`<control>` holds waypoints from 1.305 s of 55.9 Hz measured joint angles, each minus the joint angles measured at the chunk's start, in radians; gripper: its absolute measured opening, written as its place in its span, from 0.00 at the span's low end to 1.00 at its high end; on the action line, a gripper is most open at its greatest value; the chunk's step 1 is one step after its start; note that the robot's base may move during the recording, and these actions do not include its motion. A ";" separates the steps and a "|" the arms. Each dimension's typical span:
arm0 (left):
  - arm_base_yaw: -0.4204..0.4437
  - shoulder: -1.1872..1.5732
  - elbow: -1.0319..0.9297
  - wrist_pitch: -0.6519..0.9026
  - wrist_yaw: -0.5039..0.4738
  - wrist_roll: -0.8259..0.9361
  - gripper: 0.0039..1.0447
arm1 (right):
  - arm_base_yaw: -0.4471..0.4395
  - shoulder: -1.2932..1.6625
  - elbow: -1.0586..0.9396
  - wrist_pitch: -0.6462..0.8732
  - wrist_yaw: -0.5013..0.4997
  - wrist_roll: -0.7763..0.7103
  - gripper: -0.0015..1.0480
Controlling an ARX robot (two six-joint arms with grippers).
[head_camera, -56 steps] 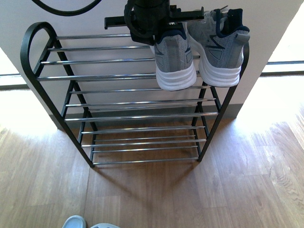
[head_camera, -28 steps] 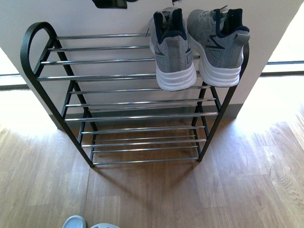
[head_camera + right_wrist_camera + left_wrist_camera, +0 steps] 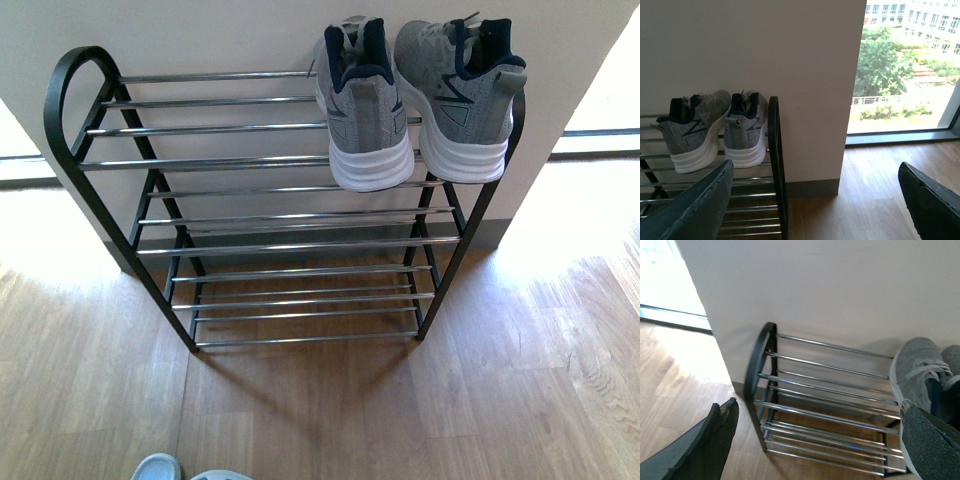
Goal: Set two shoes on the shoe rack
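Both shoes are up on the rack, and my fingers hold nothing.

The inner sneaker [image 3: 362,110] and the outer sneaker [image 3: 460,95] sit side by side, heels toward me, on the top rods at the right end of the shoe rack [image 3: 62,95], heels overhanging the front rod a little. My left gripper [image 3: 817,407] is spread wide and empty, and so is my right gripper [image 3: 815,167]. Neither touches a shoe. I judge the placing done, with only pulling my arms away left. The pale blue slides [image 3: 160,468] lie on the floor near me, mostly cut off.
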 joint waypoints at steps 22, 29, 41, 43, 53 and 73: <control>0.066 -0.325 -0.317 0.290 0.134 0.193 0.75 | 0.000 0.000 0.000 0.000 0.000 0.000 0.91; 0.127 -0.402 -0.444 0.435 0.230 0.301 0.57 | 0.000 0.000 0.000 0.000 0.000 0.000 0.91; 0.220 -0.513 -0.572 0.446 0.314 0.350 0.24 | 0.000 0.000 0.000 0.000 0.000 0.000 0.91; 0.231 -0.528 -0.587 0.446 0.330 0.352 0.19 | 0.000 0.000 0.000 0.000 0.000 0.000 0.91; 0.293 -0.622 -0.661 0.435 0.383 0.360 0.01 | 0.000 0.000 0.000 0.000 0.000 0.000 0.91; 0.449 -0.804 -0.752 0.341 0.531 0.361 0.01 | 0.000 0.000 0.000 0.000 0.000 0.000 0.91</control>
